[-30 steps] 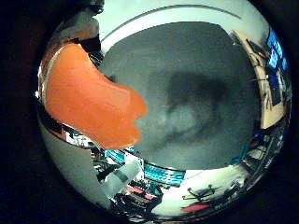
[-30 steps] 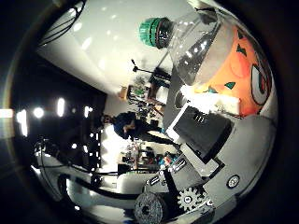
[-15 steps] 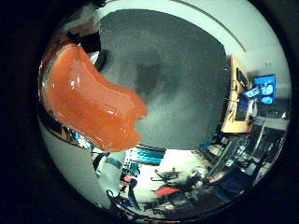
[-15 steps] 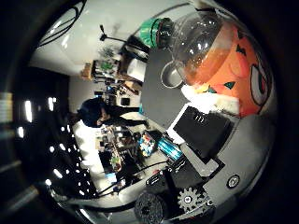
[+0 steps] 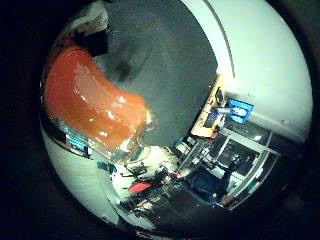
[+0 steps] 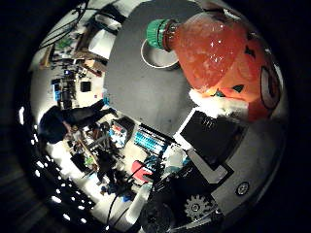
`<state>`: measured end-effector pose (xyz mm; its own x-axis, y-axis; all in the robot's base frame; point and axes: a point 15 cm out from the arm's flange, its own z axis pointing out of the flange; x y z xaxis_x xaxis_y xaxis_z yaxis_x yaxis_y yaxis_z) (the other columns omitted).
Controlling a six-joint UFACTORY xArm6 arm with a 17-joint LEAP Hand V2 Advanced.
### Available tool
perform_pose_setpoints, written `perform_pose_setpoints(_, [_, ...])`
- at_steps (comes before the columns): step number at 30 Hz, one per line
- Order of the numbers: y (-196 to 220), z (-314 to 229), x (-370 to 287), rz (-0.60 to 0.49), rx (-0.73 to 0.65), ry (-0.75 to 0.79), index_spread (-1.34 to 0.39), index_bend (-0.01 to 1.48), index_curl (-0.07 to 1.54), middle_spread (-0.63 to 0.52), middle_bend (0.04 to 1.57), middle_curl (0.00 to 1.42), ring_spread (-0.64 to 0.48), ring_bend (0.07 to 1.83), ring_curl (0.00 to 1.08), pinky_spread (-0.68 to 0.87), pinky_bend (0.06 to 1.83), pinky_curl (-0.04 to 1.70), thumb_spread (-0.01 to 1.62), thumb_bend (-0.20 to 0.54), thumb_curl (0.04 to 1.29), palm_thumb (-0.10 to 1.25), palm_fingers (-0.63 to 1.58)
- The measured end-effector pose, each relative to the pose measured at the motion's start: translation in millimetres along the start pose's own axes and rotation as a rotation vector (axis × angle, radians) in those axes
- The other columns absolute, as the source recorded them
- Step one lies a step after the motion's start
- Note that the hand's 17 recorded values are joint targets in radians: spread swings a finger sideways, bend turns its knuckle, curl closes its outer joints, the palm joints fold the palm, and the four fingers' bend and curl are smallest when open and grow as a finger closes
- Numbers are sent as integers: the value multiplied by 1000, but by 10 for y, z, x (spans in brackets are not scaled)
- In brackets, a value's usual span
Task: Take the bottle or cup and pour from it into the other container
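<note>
Hand (image 6: 214, 160) curled tight round orange bottle (image 6: 223, 53), green cap (image 6: 156, 33) over white cup (image 6: 158, 57).

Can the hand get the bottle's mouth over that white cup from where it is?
Probably yes: the hand holds the bottle, whose green cap already overlaps the white cup on the dark table. The cap is still on, though.

The bottle (image 5: 95, 110), filled with orange liquid, fills much of the view and lies close against the palm. Black and white parts of the hand (image 5: 92, 32) show at one end of the bottle. Beyond the bottle lies the dark grey table surface (image 5: 165, 65), well apart from the palm. A shadow falls on the surface beside the bottle.
</note>
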<state>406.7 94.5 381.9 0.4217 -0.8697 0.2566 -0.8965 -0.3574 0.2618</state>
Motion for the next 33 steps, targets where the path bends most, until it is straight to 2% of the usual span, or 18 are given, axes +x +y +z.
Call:
perform_pose_setpoints(6, [-185,-61,-169,45,-66,91,-189,1205,823,-91,1400,768,-245,1289,920,-252,1129,995,38,-17,946,1163,1103])
perform_pose_setpoints(20, [-508,230,-501,33,-140,332,-189,1201,822,-90,1401,762,-247,1280,928,-291,1097,1013,25,-17,928,1162,1109])
perform_pose_setpoints(33, [-646,359,-584,49,-136,345,-190,1196,823,-90,1399,759,-244,1285,922,-303,1081,1019,27,-18,918,1152,1114])
